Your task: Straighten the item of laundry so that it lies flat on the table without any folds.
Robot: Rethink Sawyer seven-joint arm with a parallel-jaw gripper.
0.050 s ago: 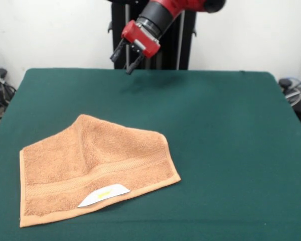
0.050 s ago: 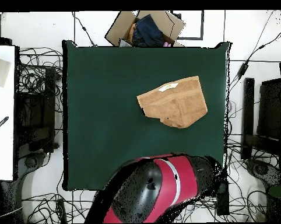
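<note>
Terry towel (image 1: 93, 168): I saw it lying on the green desk (image 1: 226, 140), far corners folded under, label (image 1: 104, 195) showing.
Pincer (image 1: 126, 60): parted, empty, raised above the far edge, well apart from the towel.
Reason: I judged it clear before approaching a fold.

Towel (image 1: 90, 165): on worktop (image 1: 226, 140), front view's near-left part, well inside the edges; label (image 1: 104, 195) on top at near edge. Gripper (image 1: 127, 57): above far edge, well apart from towel. Cardboard box (image 2: 144, 26): off worktop, beyond the edge nearest the towel's label
</note>
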